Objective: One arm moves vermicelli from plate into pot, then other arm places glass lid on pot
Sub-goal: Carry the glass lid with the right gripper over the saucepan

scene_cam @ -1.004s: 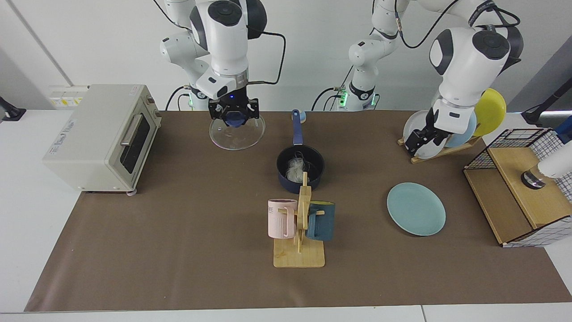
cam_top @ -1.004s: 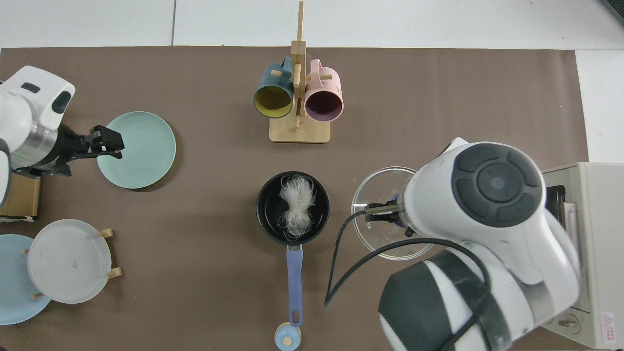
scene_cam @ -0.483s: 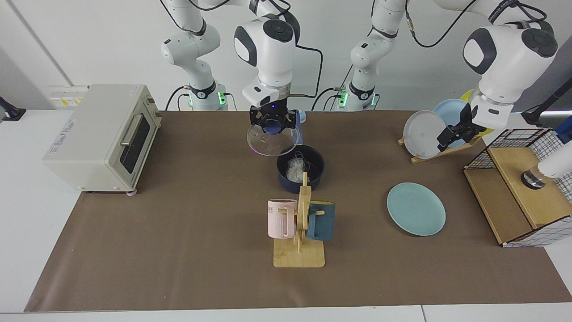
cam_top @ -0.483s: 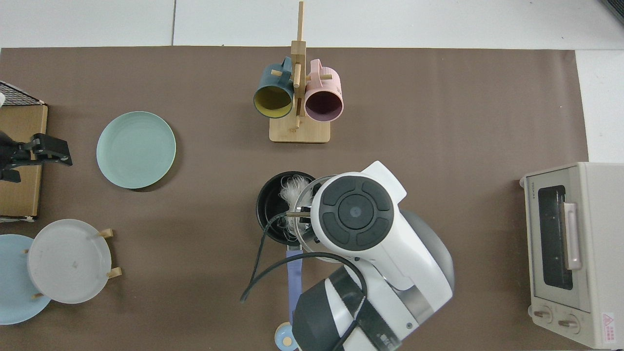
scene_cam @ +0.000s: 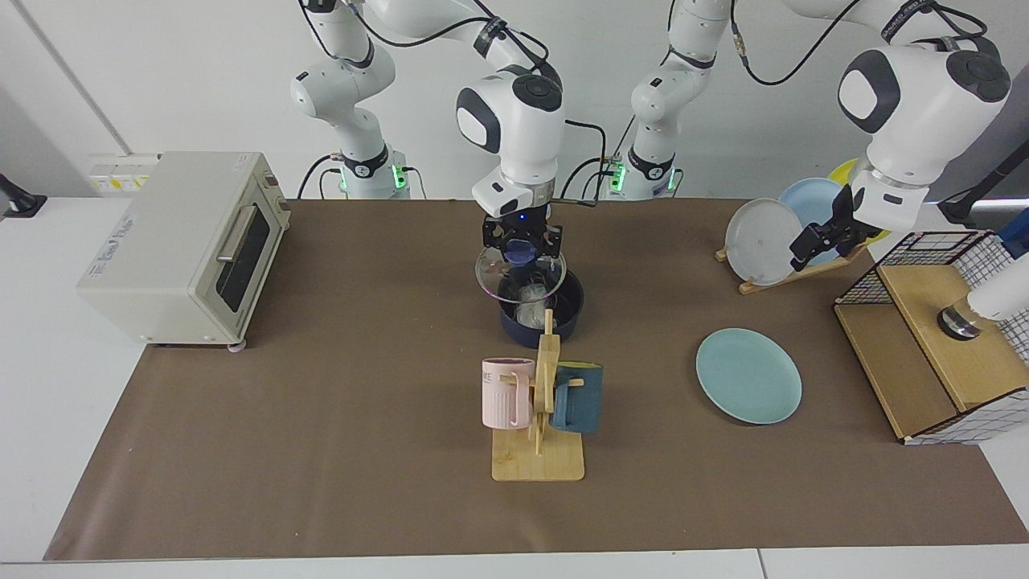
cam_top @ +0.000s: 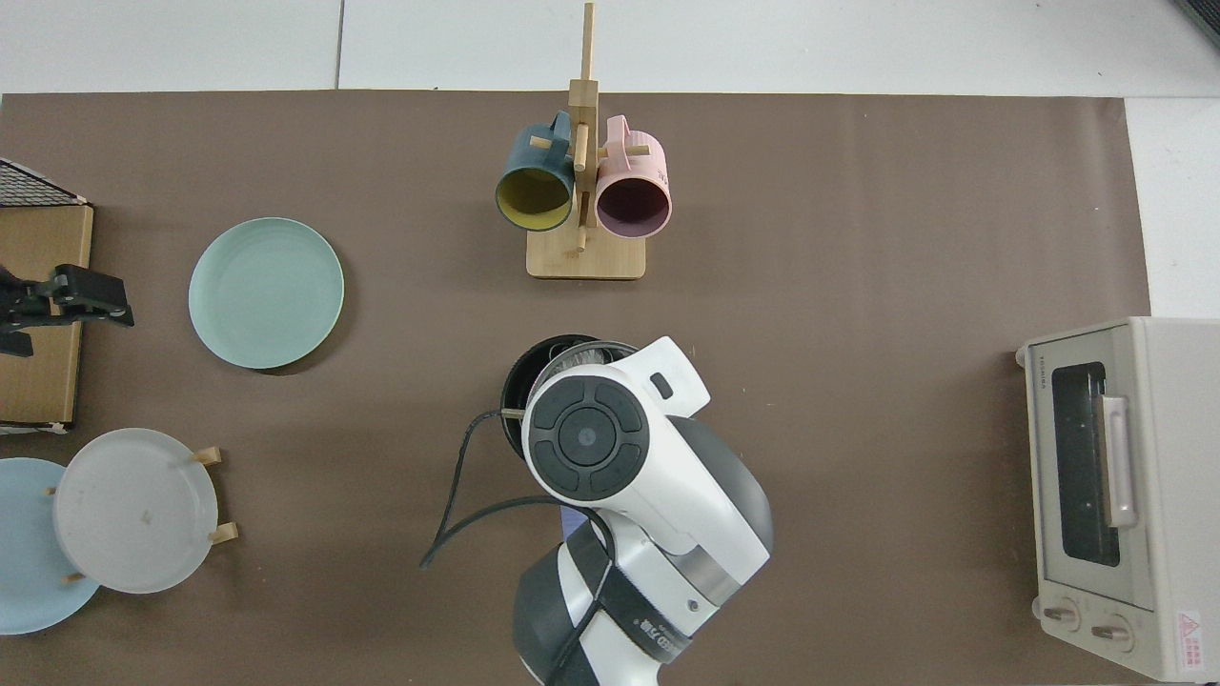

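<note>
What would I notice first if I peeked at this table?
Probably the right end effector in the middle, holding the glass lid by its blue knob just above the pot, where the vermicelli lies. Next, the empty green plate beside the pot, and the left end effector waiting by the plate rack.

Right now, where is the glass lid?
In the facing view the glass lid hangs mid-table just over the pot, held by its knob in the right claw, behind the mug rack.

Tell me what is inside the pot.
White vermicelli lies in the pot, seen through the glass lid the right gripper holds above. From above, the arm covers most.
</note>
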Tool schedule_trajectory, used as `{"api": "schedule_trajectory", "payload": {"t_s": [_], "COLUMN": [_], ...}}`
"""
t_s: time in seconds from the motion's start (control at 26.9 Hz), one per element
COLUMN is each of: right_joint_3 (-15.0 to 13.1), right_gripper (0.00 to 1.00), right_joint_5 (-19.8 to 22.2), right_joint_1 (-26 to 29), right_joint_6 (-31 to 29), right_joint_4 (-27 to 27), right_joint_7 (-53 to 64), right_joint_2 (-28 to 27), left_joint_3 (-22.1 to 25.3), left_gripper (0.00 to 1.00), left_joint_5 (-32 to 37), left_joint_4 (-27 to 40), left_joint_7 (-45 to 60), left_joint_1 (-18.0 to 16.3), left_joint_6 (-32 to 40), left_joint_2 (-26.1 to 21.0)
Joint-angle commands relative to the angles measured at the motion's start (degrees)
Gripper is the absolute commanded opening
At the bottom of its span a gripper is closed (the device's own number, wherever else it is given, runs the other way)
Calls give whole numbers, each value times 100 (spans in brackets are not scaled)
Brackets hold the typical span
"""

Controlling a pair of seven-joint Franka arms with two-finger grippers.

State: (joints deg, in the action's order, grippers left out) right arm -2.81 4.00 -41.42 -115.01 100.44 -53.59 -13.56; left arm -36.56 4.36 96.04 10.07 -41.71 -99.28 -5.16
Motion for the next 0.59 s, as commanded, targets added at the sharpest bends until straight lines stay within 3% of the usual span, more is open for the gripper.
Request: {"api": "schedule_trajectory", "payload": {"t_s": [0.0,0.22,0.37,0.56], "right_joint_3": [-35,-44,-44,-44], "right_gripper": [0,0,0,0], "right_joint_5": [136,127,127,75], "right_joint_1": [-120,-121,-85,-112], "right_joint_6": [-75,-92,-75,592], "right_joint_4": [-139,-218,-393,-1359], "right_joint_7": [-344,-477,-468,-468], "right_joint_2": [-121,-305,-437,-955], "left_joint_3": [8,394,1219,2081], "left_gripper": [100,100,100,100], "left_joint_5": [-128,-128,-145,-295], "left_joint_4": [64,64,64,64], "left_joint_7": [-146,-146,-137,-146], "left_joint_1": [-39,294,1092,1919], "left_joint_6": [-39,-65,-126,-153], "left_joint_2": [86,86,112,165]}}
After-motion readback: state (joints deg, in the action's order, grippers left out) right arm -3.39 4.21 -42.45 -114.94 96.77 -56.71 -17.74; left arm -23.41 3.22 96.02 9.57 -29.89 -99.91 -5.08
